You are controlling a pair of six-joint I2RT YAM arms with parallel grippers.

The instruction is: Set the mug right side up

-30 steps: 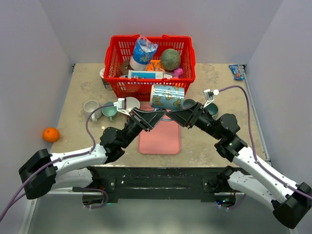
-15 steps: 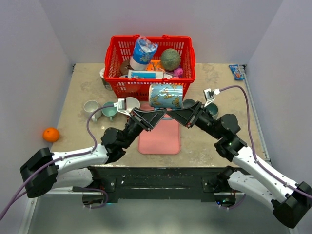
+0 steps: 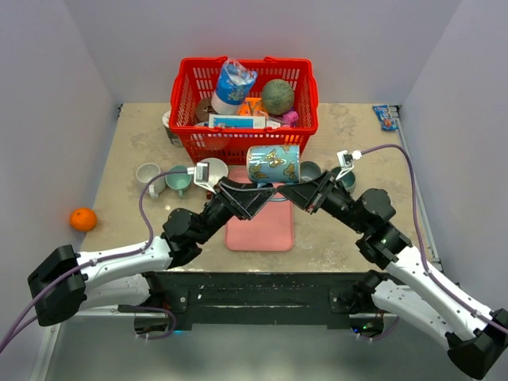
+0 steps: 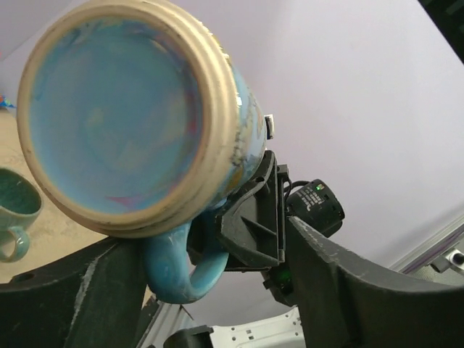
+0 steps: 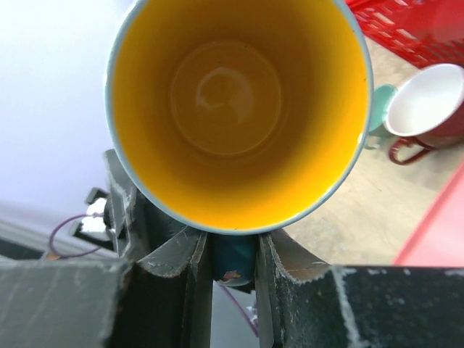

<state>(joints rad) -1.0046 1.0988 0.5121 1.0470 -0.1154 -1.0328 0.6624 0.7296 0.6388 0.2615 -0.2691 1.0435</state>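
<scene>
Where it hangs between both end effectors, we record the mug [image 3: 273, 163] on its side, long axis level, yellow mouth toward the right end effector [image 3: 287, 190], blue base toward the left end effector [image 3: 259, 197]. Right: clenched on the handle [image 5: 233, 264]. Left: spread wide, released. Glazed ceramic cylinder, butterfly print.

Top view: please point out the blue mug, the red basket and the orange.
blue mug [image 3: 273, 162], top view, on its patterned side wall
red basket [image 3: 216, 144], top view, on its front wall
orange [image 3: 82, 219], top view, on its middle
</scene>
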